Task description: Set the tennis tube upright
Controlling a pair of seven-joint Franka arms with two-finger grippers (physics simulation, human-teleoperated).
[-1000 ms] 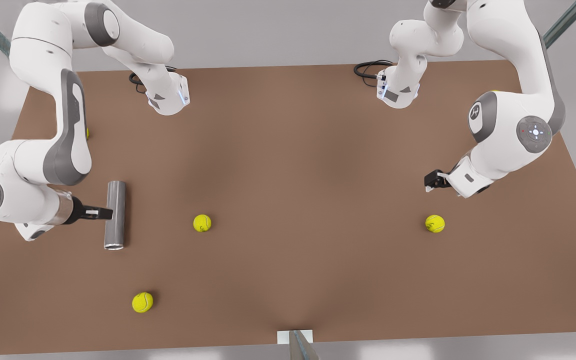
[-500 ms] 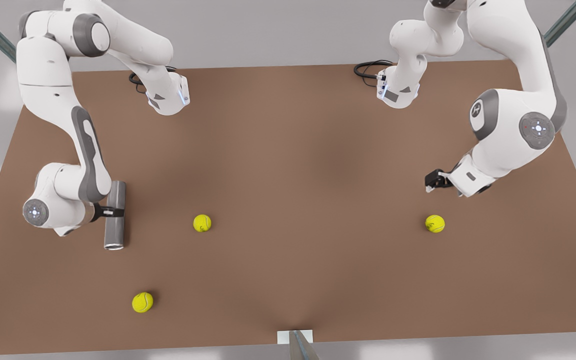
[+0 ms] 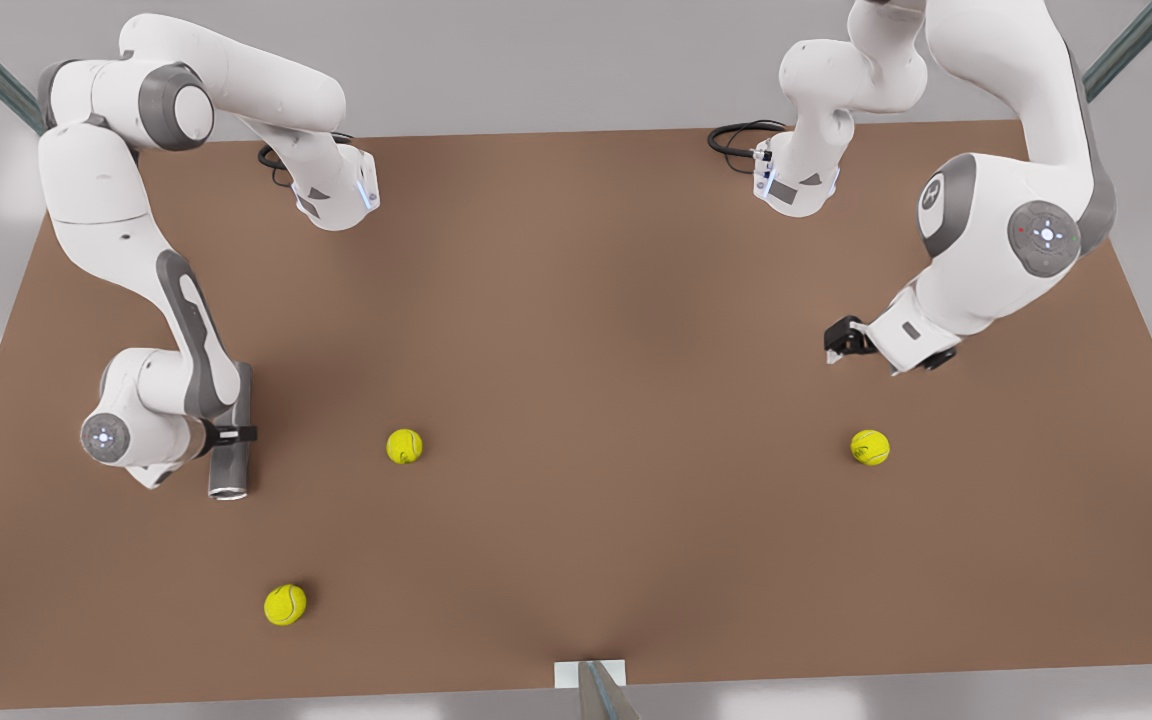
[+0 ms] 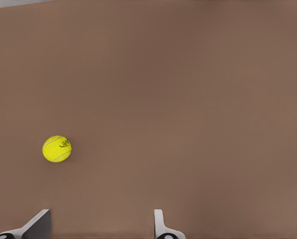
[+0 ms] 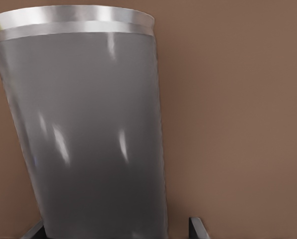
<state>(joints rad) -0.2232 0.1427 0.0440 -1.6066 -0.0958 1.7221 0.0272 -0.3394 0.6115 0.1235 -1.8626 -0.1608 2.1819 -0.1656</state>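
Right gripper (image 3: 236, 434) is straddling the lying tennis tube (image 3: 229, 472), fingers apart; left gripper (image 3: 833, 345) is waiting open; clamp squarely mid-tube before tipping.

Slim grey metal tennis tube (image 3: 232, 470), lying flat on its side on the brown tabletop (image 3: 576, 300), toward the front view's left. Long axis running from the far side to the near side, with the open, silver-rimmed end facing the near edge. Far half partly hidden beneath the arm; near half plainly visible. Seen close up in the right wrist view as a smooth, glossy grey cylinder (image 5: 83, 139) with pale highlights along its wall and a brighter silver band around one end.
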